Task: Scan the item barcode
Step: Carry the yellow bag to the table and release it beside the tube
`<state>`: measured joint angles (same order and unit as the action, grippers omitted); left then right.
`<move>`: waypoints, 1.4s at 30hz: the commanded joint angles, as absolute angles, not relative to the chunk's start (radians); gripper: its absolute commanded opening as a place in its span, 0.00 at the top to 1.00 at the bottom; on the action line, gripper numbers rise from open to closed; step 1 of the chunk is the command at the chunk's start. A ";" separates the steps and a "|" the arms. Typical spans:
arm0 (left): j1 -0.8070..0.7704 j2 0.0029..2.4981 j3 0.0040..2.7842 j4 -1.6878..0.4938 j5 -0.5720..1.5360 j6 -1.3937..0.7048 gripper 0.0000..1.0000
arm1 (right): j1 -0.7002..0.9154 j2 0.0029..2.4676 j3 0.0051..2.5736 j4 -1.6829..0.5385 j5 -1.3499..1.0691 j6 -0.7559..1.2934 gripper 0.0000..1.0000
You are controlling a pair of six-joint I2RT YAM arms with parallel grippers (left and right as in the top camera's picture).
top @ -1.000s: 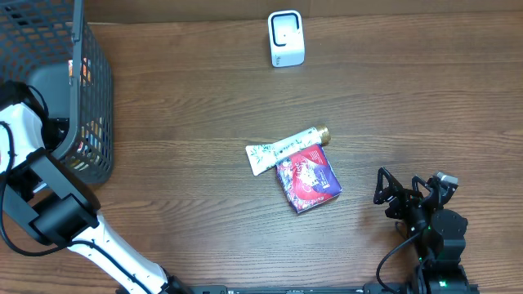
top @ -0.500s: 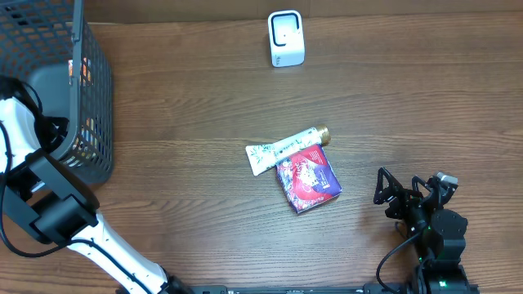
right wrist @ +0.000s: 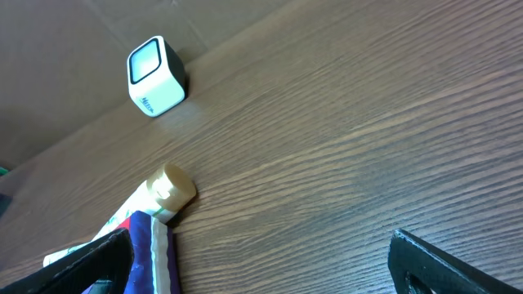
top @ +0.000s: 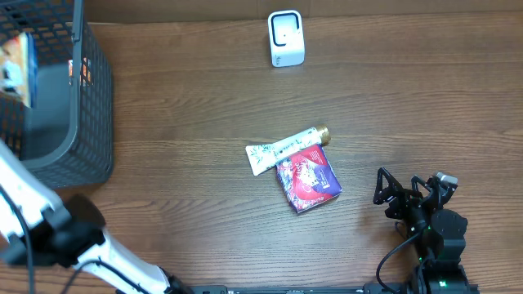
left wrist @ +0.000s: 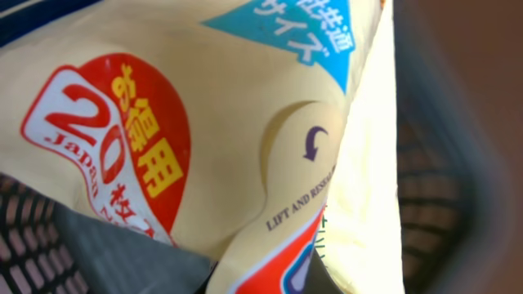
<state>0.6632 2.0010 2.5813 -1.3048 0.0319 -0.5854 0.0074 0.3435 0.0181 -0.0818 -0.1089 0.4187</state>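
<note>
Pinched tight in the left claw (left wrist: 282, 282): a packet (left wrist: 204, 122). Soft and shiny, cream in colour, with a red round badge, a blue corner and a round peel-back flap. From above, sitting inside the outline of the grey plastic basket (top: 90, 122), over its grey floor, at the far left of the table (top: 204, 98). Plastic mesh close by on the right and down low.

Over on the other side, the right claw (right wrist: 261, 265) spread wide, pinching nothing, low over the brown wooden top with its long grain lines.

In the middle of the table: a white tube (top: 282, 149) with a gold cap, lying slanted and touching a flat red and purple box (top: 309, 181). At the far edge, well apart from both: a small white scanner (top: 286, 38), boxy with round corners, standing up.

In the way between packet and scanner: the tall plastic wall of the basket.

Hard to see: the left claw itself, only a dark bit at the bottom of the close view. Packet edges cut off there. No telling where the barcode is.
</note>
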 commanded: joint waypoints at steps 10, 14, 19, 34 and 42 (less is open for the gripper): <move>0.378 1.763 2.621 -1.690 0.641 0.236 0.96 | 0.011 0.344 0.008 -0.075 -0.118 0.423 0.00; 0.186 1.756 2.552 -1.670 0.386 0.212 0.96 | 0.011 0.344 0.008 -0.074 -0.118 0.423 0.00; -0.035 1.756 2.401 -1.538 0.051 0.088 0.96 | 0.011 0.344 0.008 -0.074 -0.118 0.423 0.00; -0.407 1.756 1.587 -1.172 0.101 0.014 0.96 | 0.011 0.344 0.008 -0.074 -0.118 0.423 0.00; -0.422 1.756 1.339 -0.952 0.090 -0.023 0.79 | 0.011 0.344 0.008 -0.074 -0.118 0.423 0.00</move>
<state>-0.4274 1.7687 1.3659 -0.9714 0.0921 0.0170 0.0074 0.3431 0.0181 -0.0795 -0.1158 0.4187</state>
